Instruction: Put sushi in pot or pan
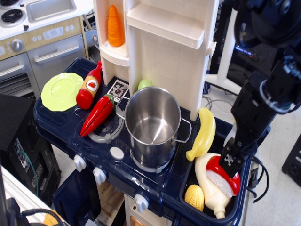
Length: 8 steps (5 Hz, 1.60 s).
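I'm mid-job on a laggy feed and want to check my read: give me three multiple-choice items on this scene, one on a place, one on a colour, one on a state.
1. Where is the sushi?
A. in the sink basin at the right
B. inside the pot
C. on the green plate

2. What colour is the plate at the left?
A. blue
B. light green
C. orange

3. What is in the pot?
A. a banana
B. corn
C. nothing

Answers:
1 A, it lies on a cream bottle in the basin, beside the corn.
2 B, it is light green.
3 C, bare steel shows inside; the gripper hangs over the sushi.
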Tool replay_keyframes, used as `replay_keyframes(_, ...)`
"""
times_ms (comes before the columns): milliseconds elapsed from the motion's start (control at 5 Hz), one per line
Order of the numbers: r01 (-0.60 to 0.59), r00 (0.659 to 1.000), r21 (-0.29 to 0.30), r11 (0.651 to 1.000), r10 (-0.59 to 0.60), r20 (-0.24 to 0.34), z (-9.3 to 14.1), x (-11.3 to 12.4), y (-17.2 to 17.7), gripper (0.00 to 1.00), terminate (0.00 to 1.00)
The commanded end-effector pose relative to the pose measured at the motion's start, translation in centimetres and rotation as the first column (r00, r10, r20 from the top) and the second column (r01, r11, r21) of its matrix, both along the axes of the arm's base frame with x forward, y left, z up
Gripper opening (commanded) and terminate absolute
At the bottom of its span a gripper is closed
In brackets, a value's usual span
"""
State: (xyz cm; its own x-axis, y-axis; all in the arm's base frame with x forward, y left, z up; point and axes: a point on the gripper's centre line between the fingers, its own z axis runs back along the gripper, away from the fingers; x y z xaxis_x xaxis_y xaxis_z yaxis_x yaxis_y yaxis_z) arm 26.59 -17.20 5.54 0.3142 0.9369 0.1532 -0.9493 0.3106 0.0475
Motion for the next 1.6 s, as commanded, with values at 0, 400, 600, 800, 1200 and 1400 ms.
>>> replay_keyframes(0,-0.033,0.999,-0.037,0.999,0.034,0.023,-1.0,1.1,1.0,1.0,0.0)
replay_keyframes(400,-0.114,0.989,-0.021,0.993,0.115,0.088,-3.2,0.6,1.2,0.0,0.0)
replay_keyframes(600,-0.107,0.993,-0.001,0.994,0.107,0.052,-1.8,0.8,1.0,0.0,0.0)
replay_keyframes(800,-0.075,0.996,0.033,0.997,0.076,-0.041,3.0,-0.8,2.4,0.0,0.0)
replay_keyframes(1200,0.092,0.99,0.085,0.992,-0.082,-0.114,8.8,-0.8,11.2,0.0,0.0)
replay_keyframes(1400,0.143,0.989,0.101,0.985,-0.137,-0.059,7.3,-0.3,14.4,0.0,0.0)
